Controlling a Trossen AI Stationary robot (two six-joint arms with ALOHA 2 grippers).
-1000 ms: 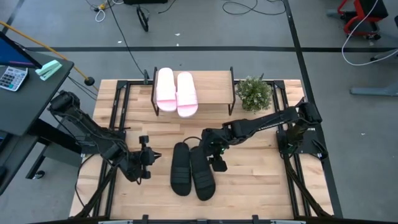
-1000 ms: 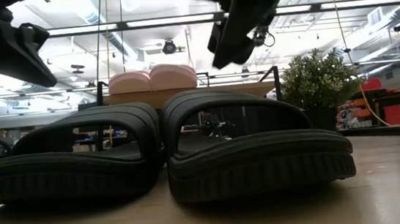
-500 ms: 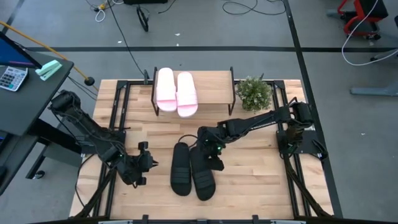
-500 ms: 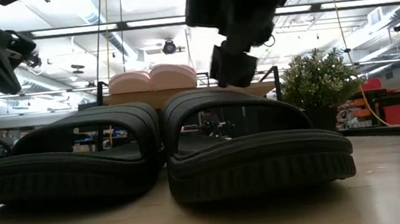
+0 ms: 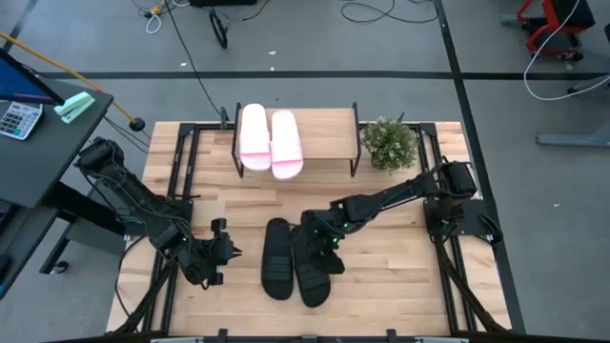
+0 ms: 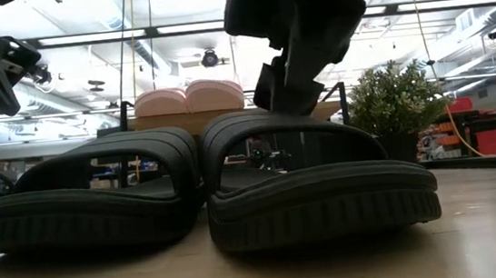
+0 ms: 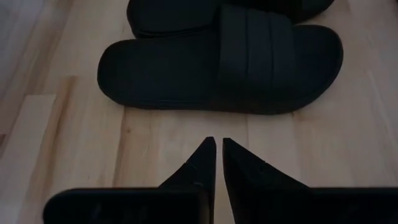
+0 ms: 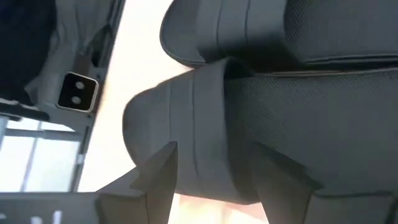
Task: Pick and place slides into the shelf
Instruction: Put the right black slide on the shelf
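The right tool (image 5: 322, 250), fingers spread, straddles the right black slide's (image 5: 312, 268) strap.

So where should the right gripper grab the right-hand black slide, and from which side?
By its wide strap, from above. The right-hand black slide lies flat, sole down, beside its mate, and the arched strap is the only raised part with a gap beneath for a finger. The right gripper is open over that strap; the left gripper waits shut nearby.

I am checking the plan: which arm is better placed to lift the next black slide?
Right. The right gripper is open directly over the right black slide, straddling its strap. The left gripper, shut, hovers aside above the table.
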